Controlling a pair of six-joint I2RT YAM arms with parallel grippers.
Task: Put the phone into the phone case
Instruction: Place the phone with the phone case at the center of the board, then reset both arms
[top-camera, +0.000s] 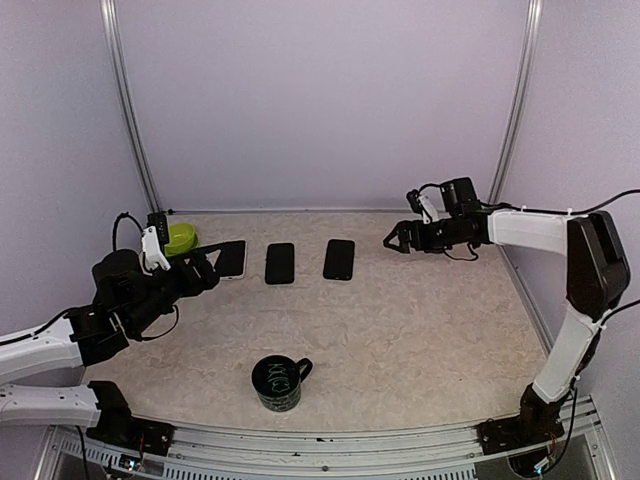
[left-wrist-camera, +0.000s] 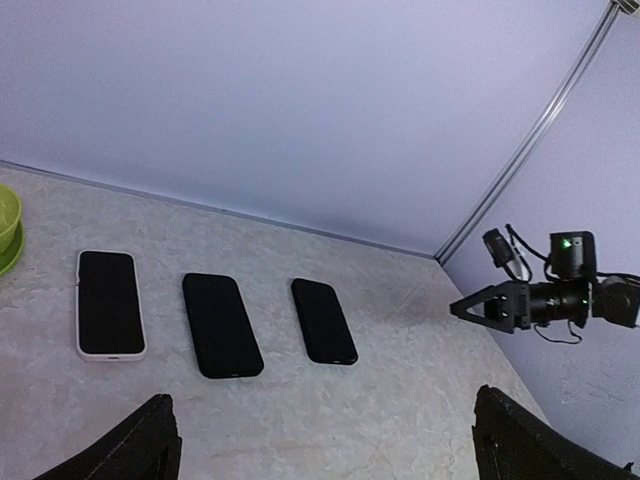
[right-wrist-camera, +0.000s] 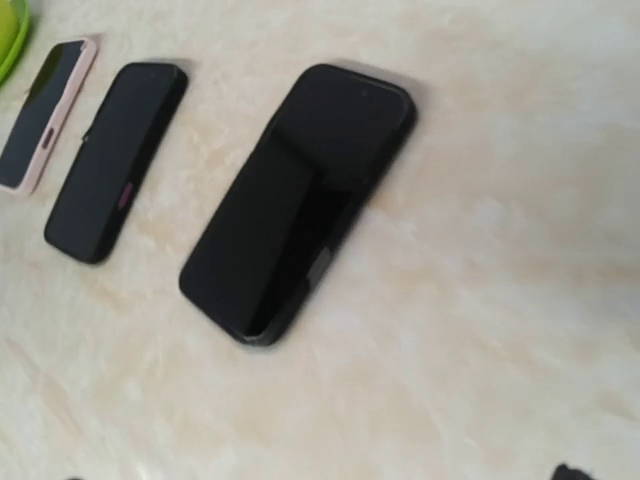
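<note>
Jaws wide on right gripper (top-camera: 391, 240), empty, near phone (top-camera: 339, 259), left gripper (top-camera: 208, 268) also wide

Marbled bench (top-camera: 420, 330) has three phones in a row. Going off the middle phone (top-camera: 280, 263): pink-edged phone (top-camera: 232, 259) just left, black phone (top-camera: 339, 259) just right, green bowl (top-camera: 183, 238) farther left, mug (top-camera: 278, 383) well in front.

The phone (right-wrist-camera: 300, 195) looks glossy black, the mottled table (top-camera: 420, 330) matt, the mug (top-camera: 278, 383) glazed.
</note>
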